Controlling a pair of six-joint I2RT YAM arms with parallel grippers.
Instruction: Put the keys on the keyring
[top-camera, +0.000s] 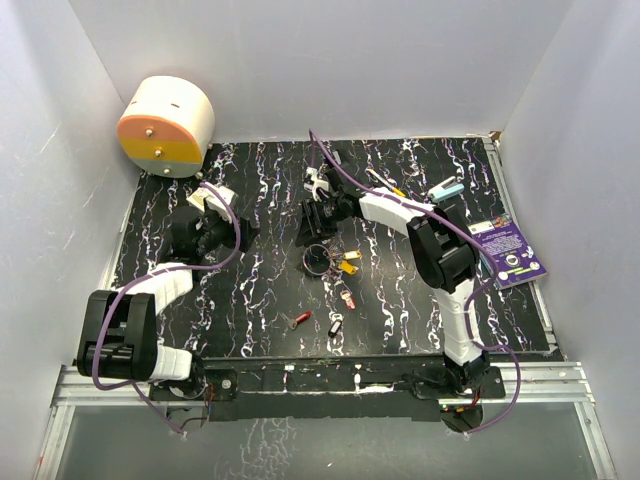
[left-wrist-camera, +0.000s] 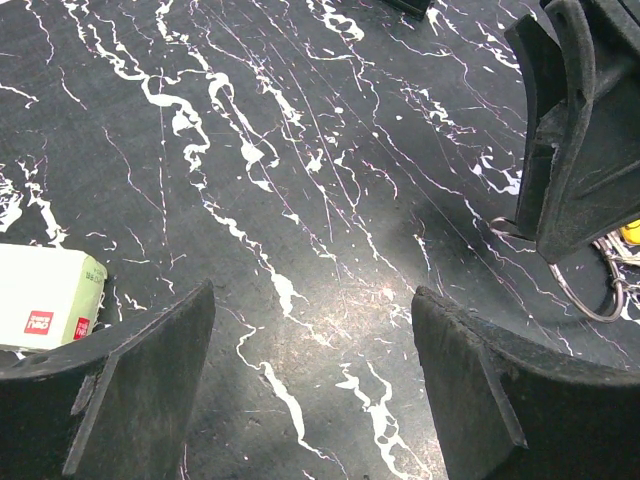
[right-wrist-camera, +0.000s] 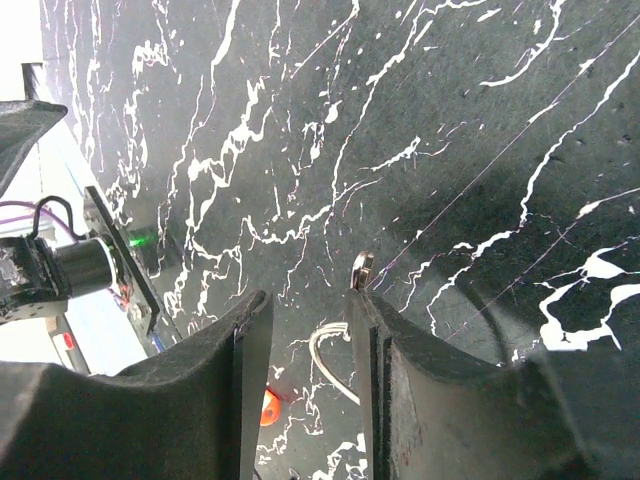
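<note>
The black table (top-camera: 250, 300) has white squiggly lines all over it. The keyring (left-wrist-camera: 572, 303) is close to the middle of the table, a little toward 12 o'clock. It is a thin silver loop.

The right gripper (right-wrist-camera: 308, 300) is right on top of it. The two fingers have a small gap between them, and a bit of the ring's wire shows in that gap, up against one finger. The fingers are not pinching the ring, only standing over it.

The keys are lying on the table, and only the yellow one is on the ring:
- The yellow key (top-camera: 350, 268) is hooked on the ring, at about 3 o'clock.
- The pink key (top-camera: 348, 298) is near it, at about 4 o'clock.
- The black key (top-camera: 335, 327) is farther off, at about 5 o'clock.
- The red key (top-camera: 298, 320) is at about 7 o'clock, next to the black one.

The left gripper (left-wrist-camera: 312, 295) is at 9 o'clock from the ring, well apart from it. Its fingers are spread wide and hold nothing – only bare table shows between them. A small white box (left-wrist-camera: 45, 295) with a red label lies just beside it.

A round white and orange drum (top-camera: 165, 125) sits at the 11 o'clock corner. A purple card (top-camera: 510, 252) lies at the 3 o'clock edge.
</note>
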